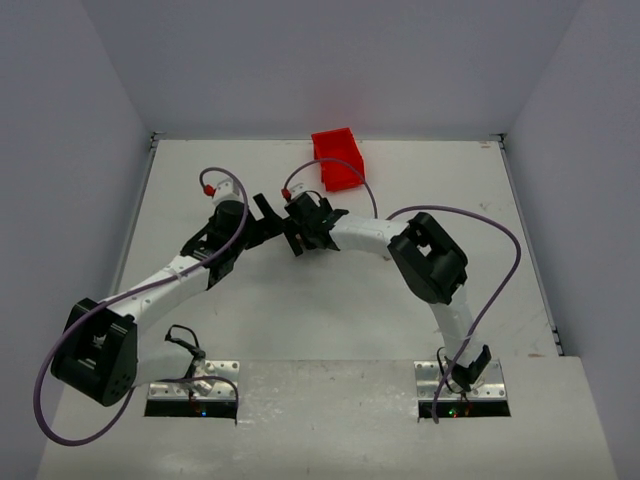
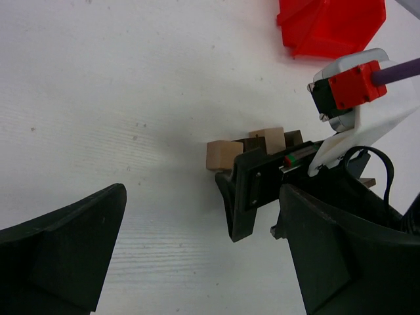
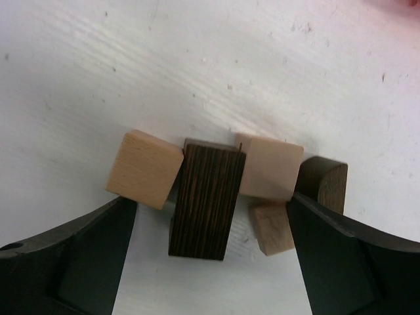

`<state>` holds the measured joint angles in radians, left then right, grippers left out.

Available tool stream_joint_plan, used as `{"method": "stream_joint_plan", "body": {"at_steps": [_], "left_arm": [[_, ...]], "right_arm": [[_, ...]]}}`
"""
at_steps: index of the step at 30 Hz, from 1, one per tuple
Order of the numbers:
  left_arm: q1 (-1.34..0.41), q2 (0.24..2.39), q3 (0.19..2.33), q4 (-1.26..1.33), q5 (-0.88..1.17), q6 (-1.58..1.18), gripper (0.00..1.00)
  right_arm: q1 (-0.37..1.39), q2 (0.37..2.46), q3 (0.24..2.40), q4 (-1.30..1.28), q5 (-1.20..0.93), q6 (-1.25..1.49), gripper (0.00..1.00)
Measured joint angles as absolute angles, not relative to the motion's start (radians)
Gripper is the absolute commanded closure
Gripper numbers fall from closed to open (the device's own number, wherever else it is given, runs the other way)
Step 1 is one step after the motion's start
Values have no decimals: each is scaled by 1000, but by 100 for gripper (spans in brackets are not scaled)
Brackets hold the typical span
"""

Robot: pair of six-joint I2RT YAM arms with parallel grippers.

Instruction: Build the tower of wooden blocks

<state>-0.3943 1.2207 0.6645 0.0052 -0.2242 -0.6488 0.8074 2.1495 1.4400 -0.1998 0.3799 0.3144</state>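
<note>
The wood blocks of the tower lie in a loose cluster on the white table, not in a stack. In the right wrist view a pale tan cube (image 3: 143, 168), a dark brown striped block (image 3: 207, 200), a second pale cube (image 3: 270, 166), a smaller pale block (image 3: 272, 226) and a dark rounded block (image 3: 326, 184) sit side by side. My right gripper (image 3: 210, 210) stands open, its fingers straddling the cluster, with the dark striped block between them. My left gripper (image 2: 203, 256) is open over bare table, just short of the right gripper (image 2: 249, 190) and the blocks (image 2: 223, 155). In the top view both grippers (image 1: 268, 215) (image 1: 298, 232) cover the blocks.
A red plastic bin (image 1: 337, 158) stands at the back of the table, just beyond the grippers, and shows in the left wrist view as the red bin (image 2: 328, 23). The two arms meet near the table's middle. Grey walls close in the table's sides and back.
</note>
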Motion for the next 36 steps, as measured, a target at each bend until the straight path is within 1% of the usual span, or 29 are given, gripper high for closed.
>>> {"method": "stream_joint_plan", "body": {"at_steps": [2,5,9,13,27,33,36], "left_arm": [[-394,1212,659,4,-231,-647,0],[-394,1203,653,3,-240,-643,0],[-394,1203,652,4,-243,-638,0],[-394,1203,652,4,-243,-636,0],[-394,1203,640,11,-235,-636,0],[-394,1203,640,11,-235,-636,0],[-394,1203,640,11,-235,-636,0]], "right_arm": [[807,2165,1463,-209,395,323,10],[807,2168,1468,-219,413,335,15],[808,2160,1450,-209,430,344,25],[808,2153,1441,-214,440,344,30],[814,2133,1426,-219,404,368,40],[816,2140,1456,-238,382,376,40],[816,2144,1469,-239,382,375,44]]}}
